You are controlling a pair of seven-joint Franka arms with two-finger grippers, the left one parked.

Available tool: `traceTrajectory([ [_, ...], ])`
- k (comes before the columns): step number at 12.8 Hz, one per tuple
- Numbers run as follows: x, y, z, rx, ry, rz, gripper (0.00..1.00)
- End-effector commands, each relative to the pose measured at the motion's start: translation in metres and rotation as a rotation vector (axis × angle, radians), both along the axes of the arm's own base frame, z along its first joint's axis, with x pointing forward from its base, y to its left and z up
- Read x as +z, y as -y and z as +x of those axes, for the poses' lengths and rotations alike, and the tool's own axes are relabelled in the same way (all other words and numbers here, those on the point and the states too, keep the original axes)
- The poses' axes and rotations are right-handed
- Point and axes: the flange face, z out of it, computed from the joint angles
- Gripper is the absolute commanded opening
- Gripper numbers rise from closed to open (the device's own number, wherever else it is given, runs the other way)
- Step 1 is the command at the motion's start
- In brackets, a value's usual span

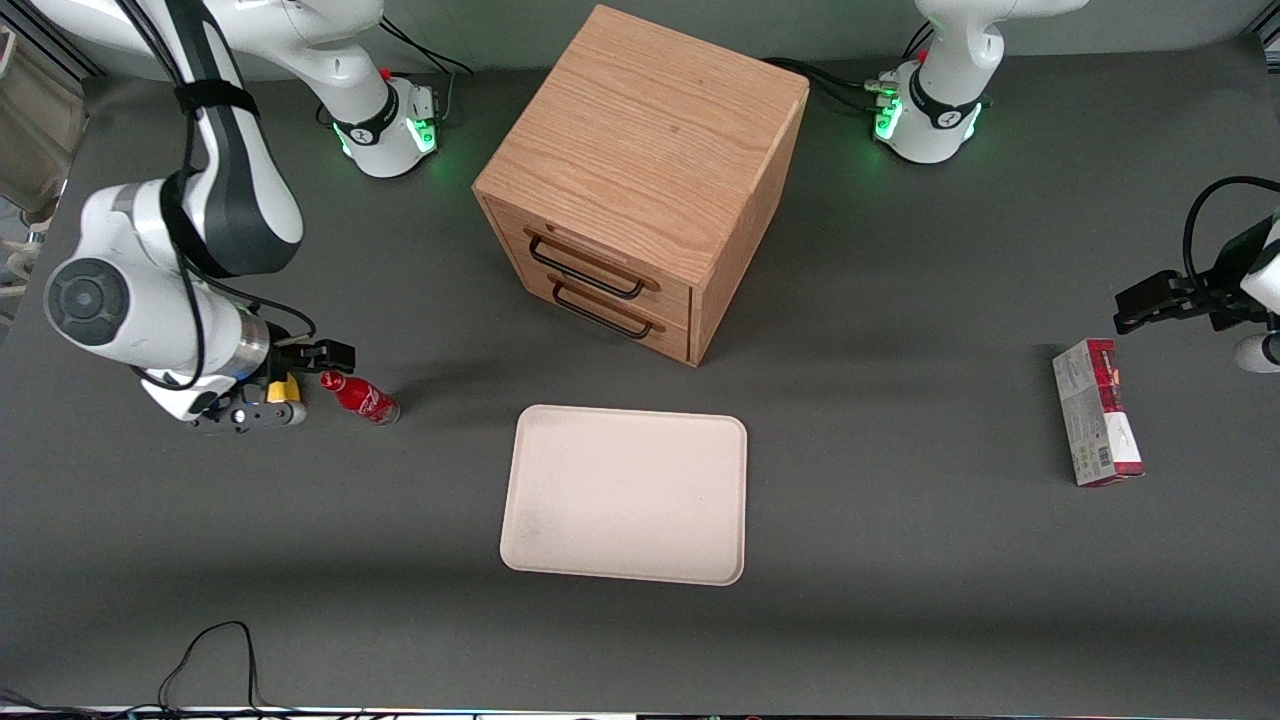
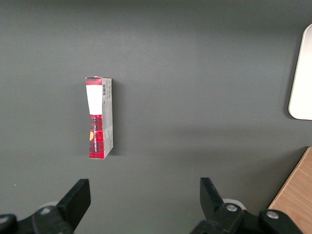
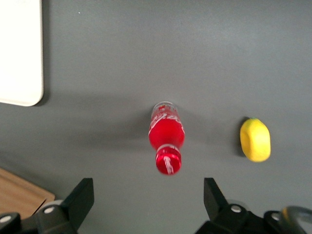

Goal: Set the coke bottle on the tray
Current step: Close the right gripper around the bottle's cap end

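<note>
**Two fingers spread above a standing bottle**

Gripper (image 3: 146,200) hovers above the coke bottle (image 1: 360,397), fingers (image 3: 80,197) parted wide and grasping nothing. The bottle stands on the dark table (image 1: 900,560), toward the working arm's end, well apart from the tray (image 1: 627,493). A yellow lemon-like object (image 3: 255,139) lies near the bottle. The tray lies in front of the wooden drawer cabinet (image 1: 640,180). A red-and-grey carton (image 1: 1096,412) lies toward the parked arm's end.
</note>
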Motion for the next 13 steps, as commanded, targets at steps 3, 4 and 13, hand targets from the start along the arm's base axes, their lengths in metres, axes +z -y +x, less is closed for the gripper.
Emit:
traceTrajectory([
  [3, -0.041, 0.004, -0.026, 0.040, 0.052, 0.004, 1.00],
  [4, -0.046, 0.005, -0.028, 0.045, 0.053, 0.004, 1.00],
  [13, -0.049, 0.011, -0.029, 0.080, 0.044, 0.006, 0.89],
])
